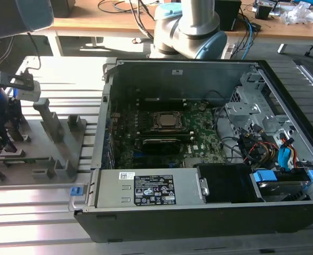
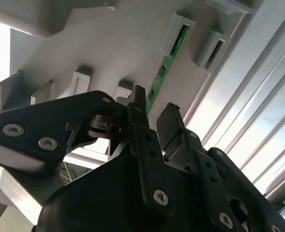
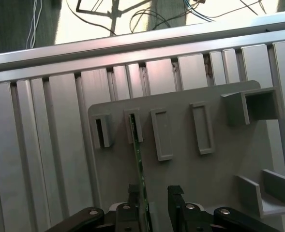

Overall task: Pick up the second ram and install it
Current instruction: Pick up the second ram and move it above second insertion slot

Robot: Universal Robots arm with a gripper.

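Silver metal rails are running side by side to make the worktop (image 1: 39, 212), and desks with cables are standing behind it. A gray holder (image 1: 44, 143) (image 3: 229, 159) (image 2: 108, 43) is lying near the worktop's edge on the exterior view's left. An open computer case (image 1: 199, 220) is sitting just beside it on the exterior view's right.

The second ram (image 3: 136, 154) (image 2: 167, 67) is standing on its thin edge on the holder. Its far end is sitting in a slot close to the holder's edge. The gripper (image 1: 5, 143) (image 3: 154, 188) (image 2: 155, 99) is reaching down at the holder with its jaws spread apart, not squeezing anything. The ram's near end is passing between the two black fingers (image 3: 177, 198). In the first wrist view it is lying close to one finger, and a wider gap is showing before the other.

A big sticker (image 1: 153, 191) with black and white print is sitting on the silver power box (image 1: 108, 188) at the case's near edge.

Bare gray plate is lying on both sides of the ram. Inside the case, tall walls are standing round the green motherboard (image 1: 204, 135), and loose wires (image 1: 252, 149) are crowding the side on the exterior view's right.
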